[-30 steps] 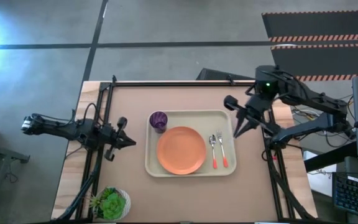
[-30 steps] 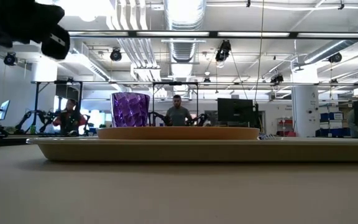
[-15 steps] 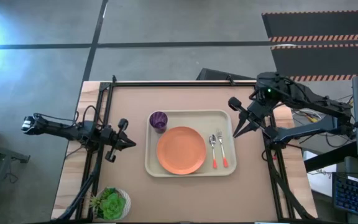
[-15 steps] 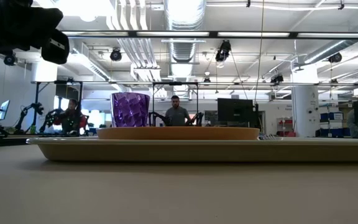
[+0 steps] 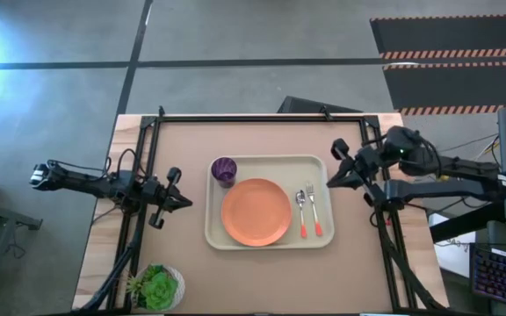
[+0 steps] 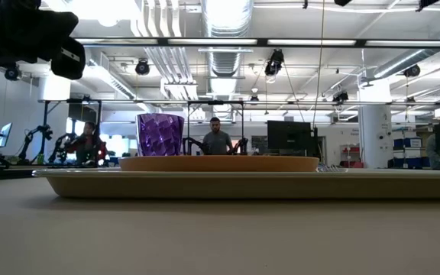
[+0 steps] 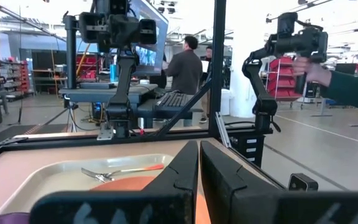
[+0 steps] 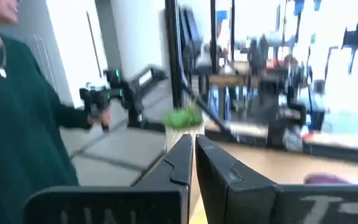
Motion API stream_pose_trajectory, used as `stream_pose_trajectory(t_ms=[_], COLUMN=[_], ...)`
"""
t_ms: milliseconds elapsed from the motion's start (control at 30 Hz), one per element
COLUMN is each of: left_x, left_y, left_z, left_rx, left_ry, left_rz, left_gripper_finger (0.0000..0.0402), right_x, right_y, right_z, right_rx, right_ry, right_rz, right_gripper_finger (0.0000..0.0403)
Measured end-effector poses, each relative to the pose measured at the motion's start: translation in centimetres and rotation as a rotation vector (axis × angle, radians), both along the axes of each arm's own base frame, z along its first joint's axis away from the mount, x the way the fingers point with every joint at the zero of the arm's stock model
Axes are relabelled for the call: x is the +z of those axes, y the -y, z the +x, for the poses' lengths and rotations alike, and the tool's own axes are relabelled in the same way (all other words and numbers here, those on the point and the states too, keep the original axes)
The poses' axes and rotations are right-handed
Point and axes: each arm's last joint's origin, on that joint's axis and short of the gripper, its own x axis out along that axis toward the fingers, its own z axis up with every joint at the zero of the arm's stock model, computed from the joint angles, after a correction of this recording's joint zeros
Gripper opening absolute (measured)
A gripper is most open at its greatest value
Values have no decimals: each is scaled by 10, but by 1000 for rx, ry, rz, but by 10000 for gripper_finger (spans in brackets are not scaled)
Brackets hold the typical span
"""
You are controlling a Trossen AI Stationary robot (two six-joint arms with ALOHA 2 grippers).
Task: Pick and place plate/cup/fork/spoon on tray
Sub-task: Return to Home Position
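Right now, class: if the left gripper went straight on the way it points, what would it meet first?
Probably nothing on the table: the shut left gripper points across the table about level, high enough to pass over the tray.

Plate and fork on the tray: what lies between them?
The spoon lies between the plate and the fork, parallel to the fork, all on the tray. The high view shows it.

Orange plate (image 5: 256, 211), purple cup (image 5: 224, 170), cream tray (image 5: 271, 161), orange-red fork (image 5: 314, 211) & spoon (image 5: 302, 213) handles.
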Motion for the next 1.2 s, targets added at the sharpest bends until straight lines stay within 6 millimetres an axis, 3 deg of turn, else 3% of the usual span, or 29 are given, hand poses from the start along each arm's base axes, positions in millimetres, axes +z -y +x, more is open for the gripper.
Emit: stream_pose_trajectory(t_ms=[100,300,467,700,967,1200], left_x=[0,-1,-1,-2,-2,-2], left_y=[0,-1,-1,-1,-2,-5], left_z=[0,0,1,1,1,2], left_rx=[0,38,43,44,53,159], left_ry=[-2,-2,-10,-14,-15,-18], left_rz=[1,-1,-1,-2,-2,-16], left_gripper_finger=[0,0,0,0,0,0], right_x=[-11,-40,-56,-79,-108,-129], right_y=[0,3,3,1,4,4], right_z=[0,3,2,-7,-7,-14], right_rx=[-1,-90,-90,-95,-204,-274], right_ry=[37,-57,93,163,94,148], right_rz=[8,60,-3,73,104,110], right_gripper_finger=[11,11,11,11,11,11])
